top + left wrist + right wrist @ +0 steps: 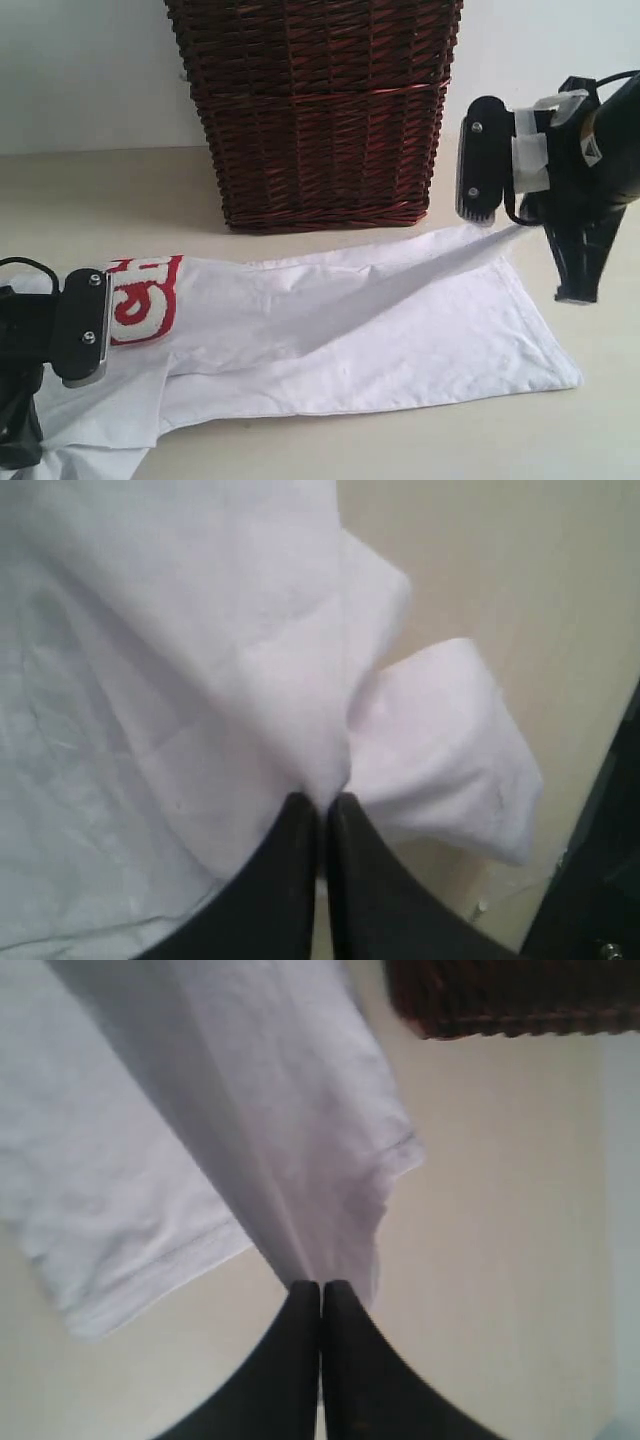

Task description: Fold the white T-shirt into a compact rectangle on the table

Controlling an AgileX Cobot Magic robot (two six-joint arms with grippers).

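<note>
Both ends of the white T-shirt [350, 320] gripped, left claw [322, 805] by the lettering, right claw [321, 1288] at the raised corner

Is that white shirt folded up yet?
Only partly: the white T-shirt lies long across the table, its edges pinched by left gripper and right gripper.

Exterior view low, facing wicker basket [315, 110] across table [100, 190], wrist views close above white T-shirt [380, 320], shared by all
</note>
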